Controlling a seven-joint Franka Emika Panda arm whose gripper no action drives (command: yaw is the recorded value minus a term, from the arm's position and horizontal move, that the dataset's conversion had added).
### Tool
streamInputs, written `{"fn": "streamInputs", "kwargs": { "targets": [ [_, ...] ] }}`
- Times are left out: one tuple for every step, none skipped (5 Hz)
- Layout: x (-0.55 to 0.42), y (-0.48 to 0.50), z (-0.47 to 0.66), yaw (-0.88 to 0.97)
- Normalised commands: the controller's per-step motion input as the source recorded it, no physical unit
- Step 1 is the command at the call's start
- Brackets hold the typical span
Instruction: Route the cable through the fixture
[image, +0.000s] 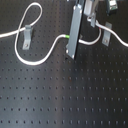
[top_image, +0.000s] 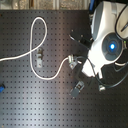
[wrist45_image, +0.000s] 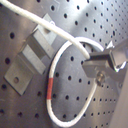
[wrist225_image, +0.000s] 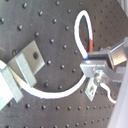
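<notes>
The white cable (image: 37, 59) comes in from the first exterior view's left, loops, passes the grey metal clip (image: 26, 36) and curves up to my gripper (image: 71, 42). In the second exterior view the cable (top_image: 50, 77) runs down past the same clip (top_image: 37, 57) to the gripper (top_image: 73, 61). The gripper looks shut on the cable. In the first wrist view the cable (wrist45_image: 60, 50), with a red band, lies across the clip (wrist45_image: 31, 56) beside one finger (wrist45_image: 105, 59). The second wrist view shows the cable (wrist225_image: 75, 27), the clip (wrist225_image: 22, 67) and the finger (wrist225_image: 107, 56).
A second grey clip (image: 105, 37) stands at the first exterior view's right of the gripper, with cable running past it. Another small clip (top_image: 78, 89) sits below the gripper in the second exterior view. The arm's white body (top_image: 107, 42) covers that side. The black perforated board (image: 60, 95) lies under everything.
</notes>
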Motion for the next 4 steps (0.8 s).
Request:
{"fn": "streamInputs", "kwargs": {
  "targets": [
    [-0.059,-0.333,-0.58,0.03],
    [0.198,-0.372,-0.24,0.00],
    [0.257,-0.409,-0.09,-0.04],
    [0.159,-0.411,-0.01,-0.23]
  ]
}}
